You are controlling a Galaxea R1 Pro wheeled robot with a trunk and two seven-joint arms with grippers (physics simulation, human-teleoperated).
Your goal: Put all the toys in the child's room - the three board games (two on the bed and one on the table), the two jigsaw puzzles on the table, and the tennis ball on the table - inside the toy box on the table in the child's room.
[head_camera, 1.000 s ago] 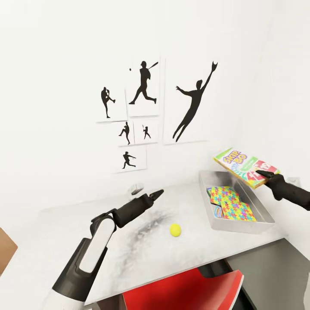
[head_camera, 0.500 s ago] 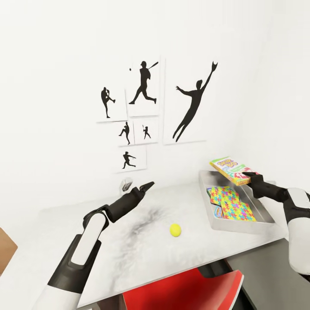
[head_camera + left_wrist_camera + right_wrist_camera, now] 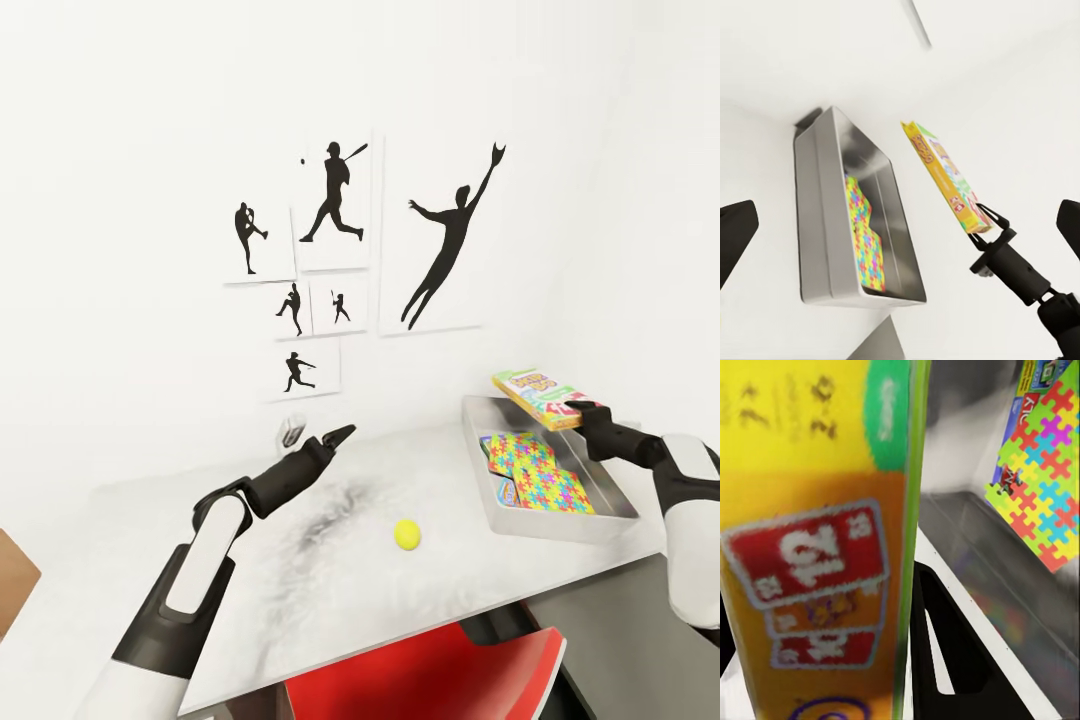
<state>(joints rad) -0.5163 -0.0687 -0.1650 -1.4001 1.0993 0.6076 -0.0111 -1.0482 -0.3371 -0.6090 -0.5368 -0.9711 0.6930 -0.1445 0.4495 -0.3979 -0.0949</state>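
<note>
The long light-grey table top (image 3: 300, 590) runs from the left edge of the head view to a right-hand end just past the shallow grey metal toy box (image 3: 545, 520), which sits near that far-right corner, its right wall close to the table's edge. A red chair (image 3: 440, 680) is tucked under the near edge. Between the tray and the left arm lies a broad bare stretch of table, with one small yellow-green tennis ball (image 3: 407, 534) resting on it, left of the tray and apart from it.

Inside the tray lie two multicoloured jigsaw puzzle slabs (image 3: 535, 470), overlapping; a further printed box shows under their far corner in the right wrist view.

The right gripper (image 3: 583, 410) is closed on one flat yellow-green-red "SKIP-BO" board game box (image 3: 535, 392), pinching its near end; the box hangs tilted above the tray's far right part, clear of the rim.

The left gripper (image 3: 335, 437) hovers above the table's far middle, fingers parted, empty.

Six black athlete silhouette prints (image 3: 340, 250) hang on the white wall
</note>
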